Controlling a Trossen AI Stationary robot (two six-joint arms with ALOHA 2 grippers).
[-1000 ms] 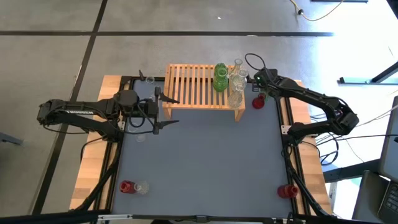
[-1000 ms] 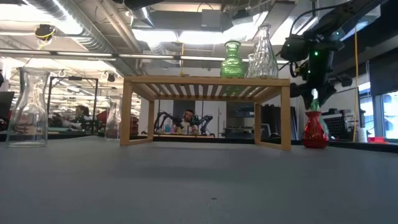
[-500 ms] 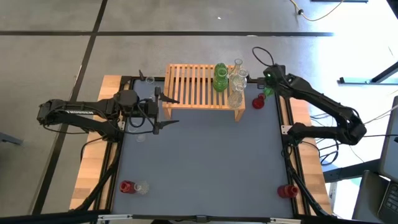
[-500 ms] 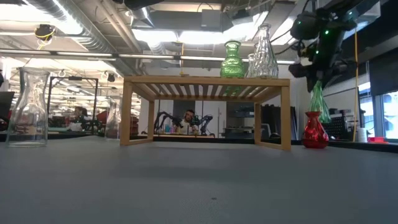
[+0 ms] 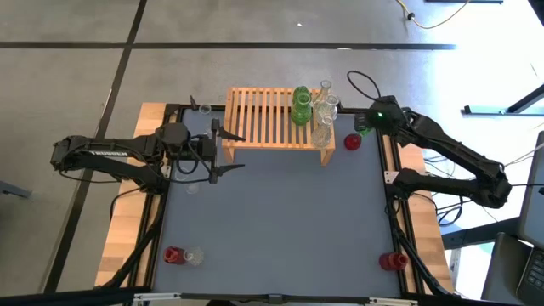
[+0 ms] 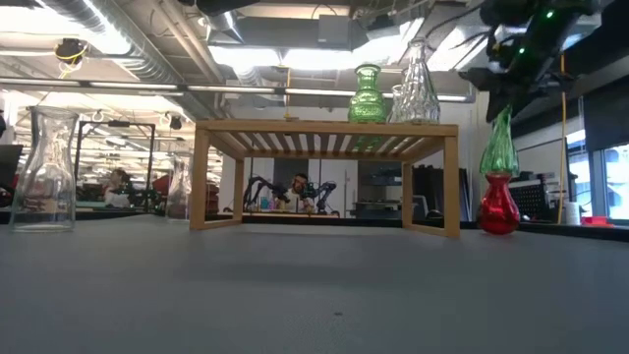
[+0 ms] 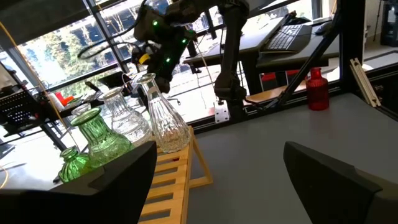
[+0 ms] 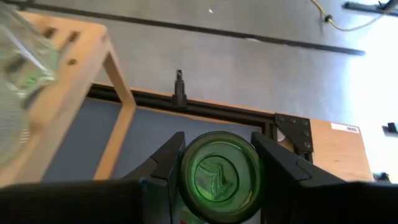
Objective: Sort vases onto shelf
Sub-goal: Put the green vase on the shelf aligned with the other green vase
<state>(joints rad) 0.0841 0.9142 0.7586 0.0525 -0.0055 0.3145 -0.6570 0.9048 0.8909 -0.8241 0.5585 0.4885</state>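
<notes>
Right end effector clamped on upright green vase, mouth up, long axis vertical, above red vase.

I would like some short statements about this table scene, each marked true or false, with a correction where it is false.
1. The right tool is shut on a green vase. True.
2. That green vase stands on the wooden shelf. False: in the low view it hangs in the air above a red vase, beside the shelf.
3. The left tool is open and holds nothing. True.
4. The shelf is bare. False: a green vase and clear ones stand at its end nearest the right arm.
5. A red vase and a clear one lie near the table's front corner on the left arm's side. True.
</notes>
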